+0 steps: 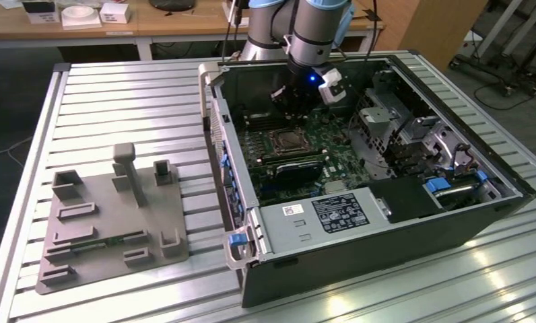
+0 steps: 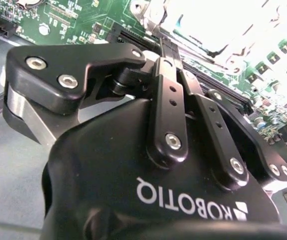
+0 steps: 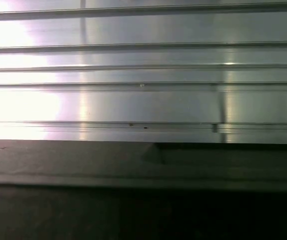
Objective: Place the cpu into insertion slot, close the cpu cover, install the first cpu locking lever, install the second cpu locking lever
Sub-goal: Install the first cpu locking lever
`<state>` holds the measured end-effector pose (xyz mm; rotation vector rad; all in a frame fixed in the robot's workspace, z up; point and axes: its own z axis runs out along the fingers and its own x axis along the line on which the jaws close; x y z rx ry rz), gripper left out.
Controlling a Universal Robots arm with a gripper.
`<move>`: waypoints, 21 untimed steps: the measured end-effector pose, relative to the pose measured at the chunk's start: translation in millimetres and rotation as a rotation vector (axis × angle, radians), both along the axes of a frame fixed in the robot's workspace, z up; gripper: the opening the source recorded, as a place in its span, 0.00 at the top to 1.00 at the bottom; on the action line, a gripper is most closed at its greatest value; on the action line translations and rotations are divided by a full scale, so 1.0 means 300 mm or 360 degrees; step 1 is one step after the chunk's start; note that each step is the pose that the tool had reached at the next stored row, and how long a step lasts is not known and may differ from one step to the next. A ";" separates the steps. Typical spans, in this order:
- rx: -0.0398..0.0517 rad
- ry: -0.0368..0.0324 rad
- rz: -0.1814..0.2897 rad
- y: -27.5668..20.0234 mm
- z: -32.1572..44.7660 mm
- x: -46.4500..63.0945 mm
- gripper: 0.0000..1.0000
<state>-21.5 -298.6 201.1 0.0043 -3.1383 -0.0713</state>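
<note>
On the near left of the slatted metal table [image 1: 115,94], lying flat, a grey fixture plate [image 1: 106,229] with upright pegs and pockets, well apart from the gripper. Just right of it, standing open with its inside facing up, a black computer case [image 1: 358,269]. At the case's near end, a grey labelled box [image 1: 322,219], with a blue tab [image 1: 238,237] at its left corner. Farther in, on the green circuit board [image 1: 326,138], the insertion slot [image 1: 286,142]: square, silvery rim, darker centre, lying bare to the camera. Cannot tell whether the cpu sits in it, nor how the cpu cover lies. To the right of the slot, a grey metal cage [image 1: 385,124] and cables.

Beyond the slot, at the far end of the case, the gripper [image 1: 289,101], hanging low over the board on the arm [image 1: 318,27], apart from the slot. Closed; nothing seen held. Close up in the second wrist view, black linkage bars [image 2: 168,110] against green board and bright metal. In the first wrist view, table slats past a dark case edge [image 3: 143,165].

Farthest back, a wooden desk [image 1: 160,23] with small white boxes [image 1: 79,15].
</note>
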 end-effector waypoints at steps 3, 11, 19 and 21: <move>-0.0011 0.0000 0.0000 -0.001 0.000 0.000 0.90; -0.0071 0.0001 0.0000 -0.002 -0.006 0.000 0.90; -0.0062 0.0003 0.0000 -0.004 -0.022 -0.002 0.90; -0.0042 0.0005 0.0000 -0.008 -0.018 -0.003 0.90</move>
